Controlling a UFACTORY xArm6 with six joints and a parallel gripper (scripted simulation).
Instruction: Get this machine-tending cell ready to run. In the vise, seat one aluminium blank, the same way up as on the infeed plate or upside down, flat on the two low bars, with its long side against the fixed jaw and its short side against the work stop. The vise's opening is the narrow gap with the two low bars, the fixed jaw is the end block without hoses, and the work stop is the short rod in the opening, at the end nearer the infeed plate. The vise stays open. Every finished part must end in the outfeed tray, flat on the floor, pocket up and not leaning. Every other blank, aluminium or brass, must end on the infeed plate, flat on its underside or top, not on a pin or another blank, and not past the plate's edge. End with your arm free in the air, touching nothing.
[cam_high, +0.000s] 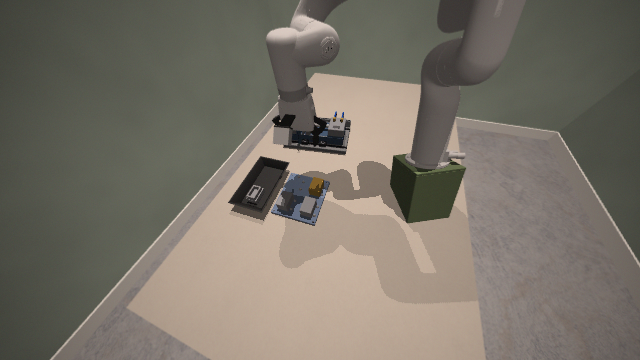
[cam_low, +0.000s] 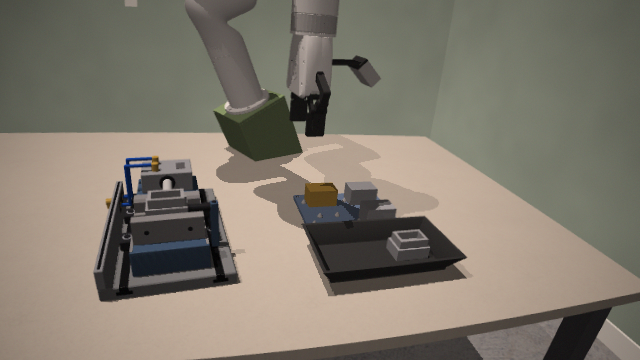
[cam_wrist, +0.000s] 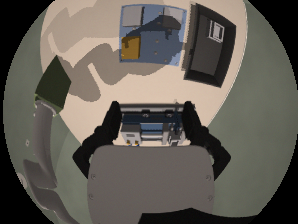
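Observation:
My gripper (cam_low: 310, 117) is open and empty, high in the air; in the wrist view (cam_wrist: 152, 112) the vise (cam_wrist: 152, 125) lies below, between the fingers. The vise (cam_low: 165, 225) stands at the table's left, with a grey rimmed part (cam_low: 165, 199) in its opening. The blue infeed plate (cam_low: 330, 210) carries a brass blank (cam_low: 321, 194) and two aluminium blanks: one lies flat (cam_low: 360, 191), and the other (cam_low: 377, 209), next to the tray, lies flat too. The dark outfeed tray (cam_low: 382, 247) holds a finished part (cam_low: 409, 244), pocket up.
The arm's green base block (cam_low: 257, 125) stands behind the plate, with the arm rising from it. Blue hoses (cam_low: 132, 172) rise at the vise's far end. The tray touches the plate's near edge. The table edge runs close to the tray's front.

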